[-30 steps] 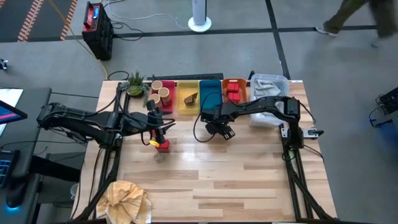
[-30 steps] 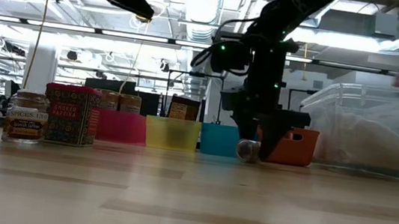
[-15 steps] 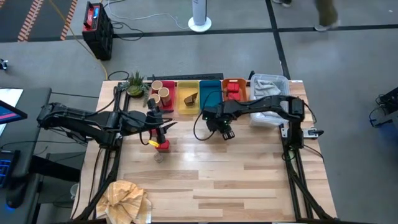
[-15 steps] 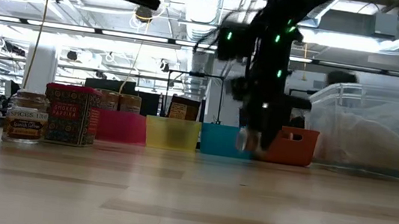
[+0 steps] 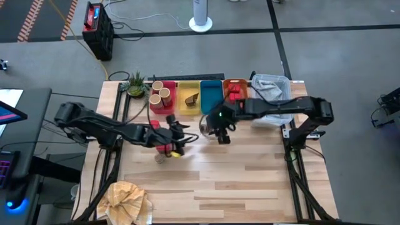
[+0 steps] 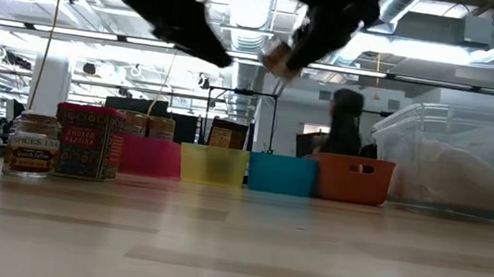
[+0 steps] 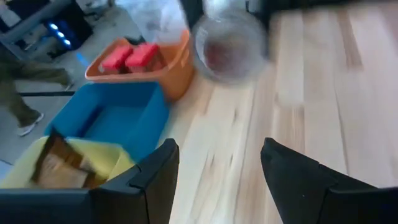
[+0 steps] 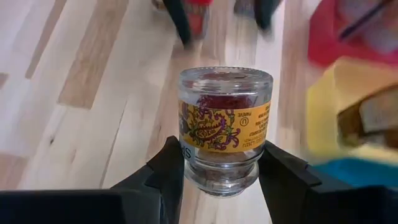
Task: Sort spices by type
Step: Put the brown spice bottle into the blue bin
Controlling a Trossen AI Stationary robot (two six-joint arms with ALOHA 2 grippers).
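Right wrist view gives you the clearest record: the right tool (image 8: 221, 163) is clamped on a small glass jar (image 8: 225, 129) with a yellow patterned label, one dark finger on each side of its lower body. The jar is held off the worktop (image 8: 81, 87).

High view: you find the right tool (image 5: 220, 132) just right of frame centre, in front of the row of bins at upper centre. The row runs red bin (image 5: 167, 107), yellow bin (image 5: 187, 107), blue bin (image 5: 211, 100), orange bin (image 5: 240, 82), with a clear plastic tub (image 5: 272, 87) at its right end. Three tan cylinders (image 5: 161, 90) stand in the red bin, a dark brown wedge (image 5: 191, 98) lies in the yellow bin, and red packs (image 5: 234, 91) sit in the orange bin.

The left tool (image 5: 181, 136) sits left of centre, above a red tin (image 5: 164, 148). Left wrist view shows its fingers (image 7: 152, 180) standing apart with nothing between them, moderately wide.

Low view: you see the red tin (image 6: 87, 143) and a second labelled jar (image 6: 33, 144) side by side at the left. A potted plant (image 5: 135, 84) stands at the row's left end, crumpled yellow cloth (image 5: 127, 200) at lower left.
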